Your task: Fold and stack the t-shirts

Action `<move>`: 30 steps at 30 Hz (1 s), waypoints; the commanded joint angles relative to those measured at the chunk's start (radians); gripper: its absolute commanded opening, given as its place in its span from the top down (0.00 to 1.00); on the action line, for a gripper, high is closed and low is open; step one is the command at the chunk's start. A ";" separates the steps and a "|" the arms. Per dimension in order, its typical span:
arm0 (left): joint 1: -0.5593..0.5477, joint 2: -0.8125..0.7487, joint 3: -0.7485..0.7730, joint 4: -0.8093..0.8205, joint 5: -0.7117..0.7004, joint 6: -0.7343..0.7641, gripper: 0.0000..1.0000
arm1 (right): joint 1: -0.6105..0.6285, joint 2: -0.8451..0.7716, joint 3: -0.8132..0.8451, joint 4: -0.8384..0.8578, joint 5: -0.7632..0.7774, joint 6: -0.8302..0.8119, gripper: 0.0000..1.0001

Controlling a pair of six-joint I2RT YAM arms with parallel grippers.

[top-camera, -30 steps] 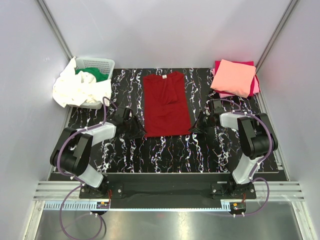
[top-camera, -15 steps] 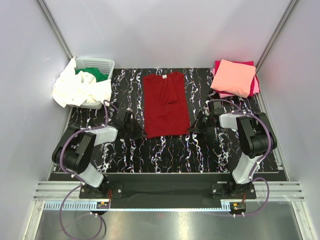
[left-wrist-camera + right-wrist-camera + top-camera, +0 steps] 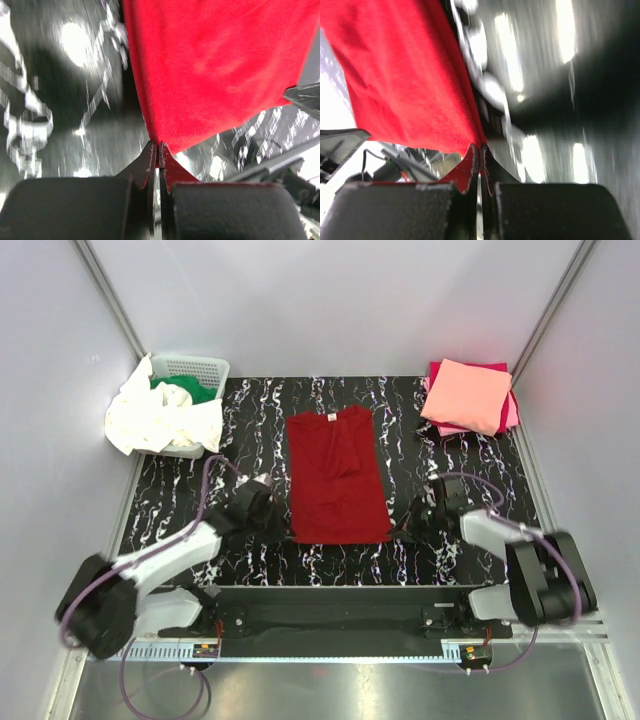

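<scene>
A dark red t-shirt (image 3: 335, 480), folded narrow lengthwise, lies flat in the middle of the black marbled table (image 3: 440, 480). My left gripper (image 3: 283, 524) is shut on its near left corner, and red cloth (image 3: 215, 65) runs out from between the tips (image 3: 158, 148). At the near right corner my right gripper (image 3: 401, 527) is shut on the cloth (image 3: 405, 75) in the same way (image 3: 481, 148). A folded salmon pink t-shirt (image 3: 467, 395) rests on a magenta one (image 3: 441, 369) at the back right. White (image 3: 150, 420) and green (image 3: 186, 389) t-shirts are heaped at the back left.
A white lattice basket (image 3: 197, 367) stands in the back left corner, with the white and green shirts spilling over it. Grey walls close in the table on three sides. Both arm bases sit on the rail at the near edge (image 3: 330, 615).
My left gripper has shut on the shirt's near left corner. Both arms have drawn back toward the near edge, and the shirt has slid that way with them.
</scene>
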 commanded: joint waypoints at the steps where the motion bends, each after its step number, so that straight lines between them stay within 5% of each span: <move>1: -0.059 -0.208 -0.023 -0.186 -0.127 -0.050 1.00 | 0.004 -0.225 -0.103 -0.110 0.015 0.077 1.00; 8: -0.254 -0.506 -0.100 -0.371 -0.193 -0.226 1.00 | 0.012 -0.927 -0.243 -0.458 -0.022 0.215 1.00; 12: -0.378 -0.560 -0.051 -0.457 -0.244 -0.320 1.00 | 0.013 -1.158 -0.187 -0.725 -0.025 0.258 1.00; 16: -0.443 -0.520 0.037 -0.519 -0.305 -0.336 1.00 | 0.015 -1.215 -0.127 -0.811 -0.031 0.252 1.00; 30: -0.443 -0.432 0.230 -0.648 -0.388 -0.254 0.98 | 0.013 -1.005 0.067 -0.759 0.041 0.162 1.00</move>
